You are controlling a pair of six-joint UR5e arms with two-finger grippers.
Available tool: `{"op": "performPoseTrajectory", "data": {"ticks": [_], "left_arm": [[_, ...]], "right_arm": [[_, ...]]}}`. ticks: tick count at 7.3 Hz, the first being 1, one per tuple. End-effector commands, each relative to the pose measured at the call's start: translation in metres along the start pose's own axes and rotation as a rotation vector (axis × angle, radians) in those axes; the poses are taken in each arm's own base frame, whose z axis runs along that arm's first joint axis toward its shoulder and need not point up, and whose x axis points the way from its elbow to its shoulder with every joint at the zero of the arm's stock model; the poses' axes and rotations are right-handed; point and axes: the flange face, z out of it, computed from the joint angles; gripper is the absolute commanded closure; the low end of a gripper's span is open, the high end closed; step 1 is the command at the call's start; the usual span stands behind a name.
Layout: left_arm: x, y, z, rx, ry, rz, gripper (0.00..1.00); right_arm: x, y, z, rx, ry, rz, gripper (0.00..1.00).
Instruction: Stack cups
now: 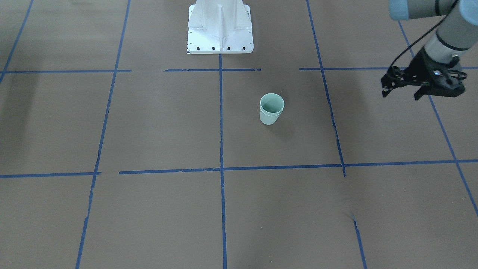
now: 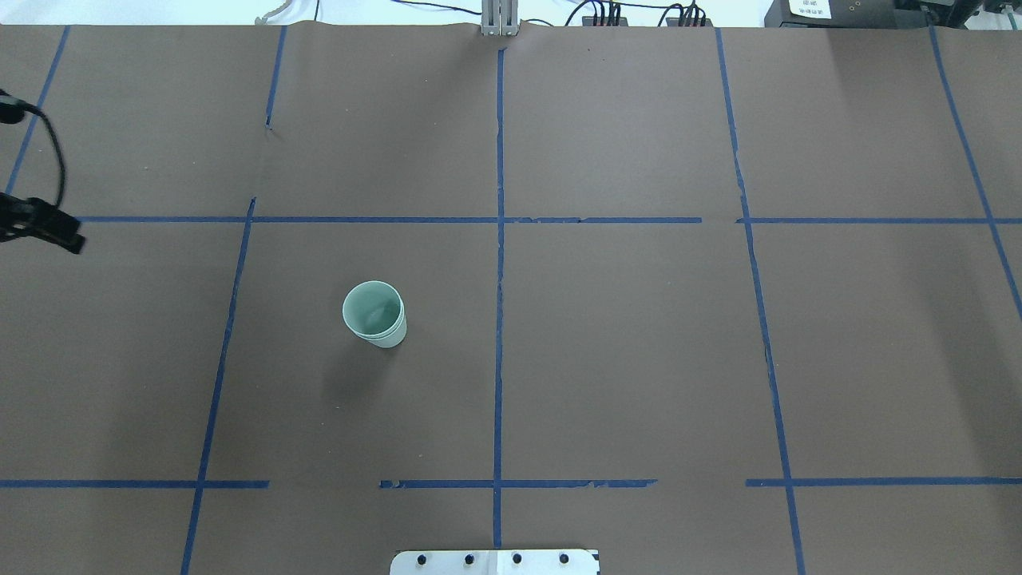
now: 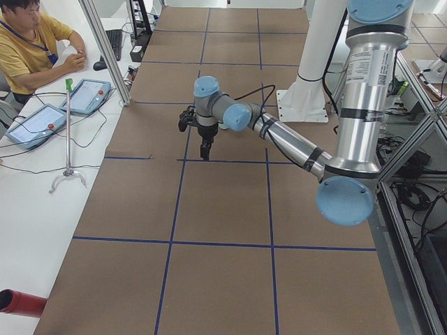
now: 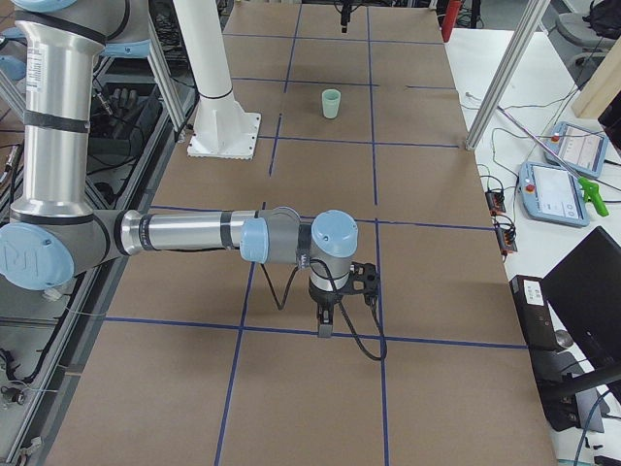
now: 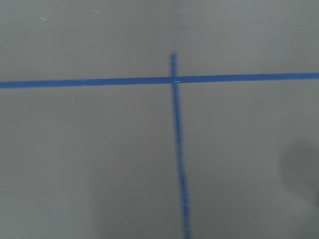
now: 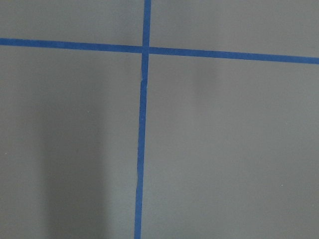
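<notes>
Two mint-green cups, one nested inside the other, stand upright on the brown-paper-covered table, in the grid square just to the robot's left of the centre blue tape line and out in front of the white pedestal. The left gripper hangs above the table well off to the side of the stack, its fingers apart and holding nothing. The right gripper points down over the far end of the table; it is open
</notes>
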Motion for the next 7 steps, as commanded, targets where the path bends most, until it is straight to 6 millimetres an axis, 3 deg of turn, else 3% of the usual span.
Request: {"op": "performPoseTrajectory", "data": {"ticks": [1, 2, 3, 5, 7], "left_arm": [[-0.167, 0.045, -0.005, -0.030, -0.067, 0.092, 0.00], [-0.233, 0.085, -0.008, -0.033, -0.076, -0.046, 0.00], [-0.268, 0.103, -0.006, -0.034, -0.068, -0.109, 0.00], [-0.273, 0.116, -0.001, -0.046, -0.017, -0.081, 0.00], [-0.268, 0.116, 0.001, -0.037, 0.049, -0.091, 0.00]], "right_arm": [[0.000, 0.000, 0.000, 0.000, 0.000, -0.001, 0.00], [0.000, 0.000, 0.000, 0.001, 0.000, 0.000, 0.00], [0.000, 0.000, 0.000, 0.001, 0.000, 0.000, 0.00], [0.000, 0.000, 0.000, 0.001, 0.000, 0.000, 0.00], [0.000, 0.000, 0.000, 0.000, 0.000, -0.001, 0.00]]}}
